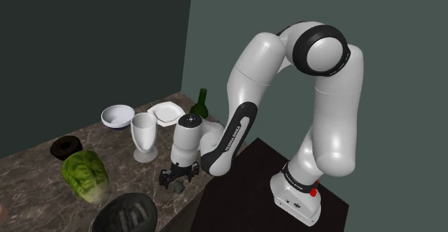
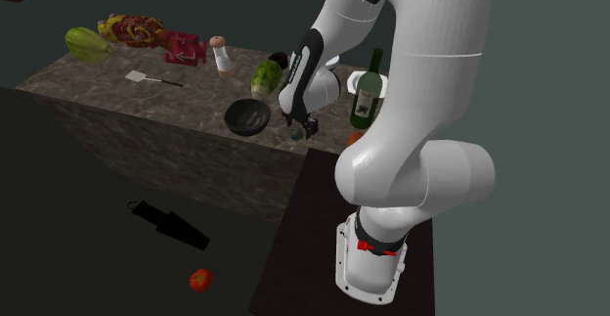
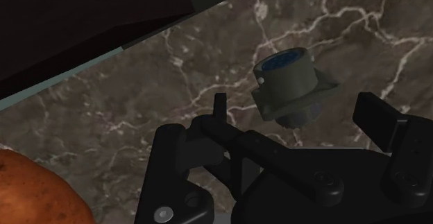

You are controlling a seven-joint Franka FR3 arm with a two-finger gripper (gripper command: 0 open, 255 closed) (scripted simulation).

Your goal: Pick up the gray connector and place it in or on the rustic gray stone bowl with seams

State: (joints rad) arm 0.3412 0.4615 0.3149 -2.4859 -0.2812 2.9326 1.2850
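Pincer: open, empty, straddling the gray connector without touching it.
Place: marble counter, near its edge.
Risk: uneven closing could knock it over the edge.

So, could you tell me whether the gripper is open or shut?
Open: the gripper has its fingers apart, the connector untouched between them.

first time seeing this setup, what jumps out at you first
The big white Franka arm dominates, folding down from its stand to the edge of the marble counter. There its open gripper hangs over a small gray connector, which sits between the fingers untouched. Nearby a dark bowl with seams and a green lettuce head catch the eye.
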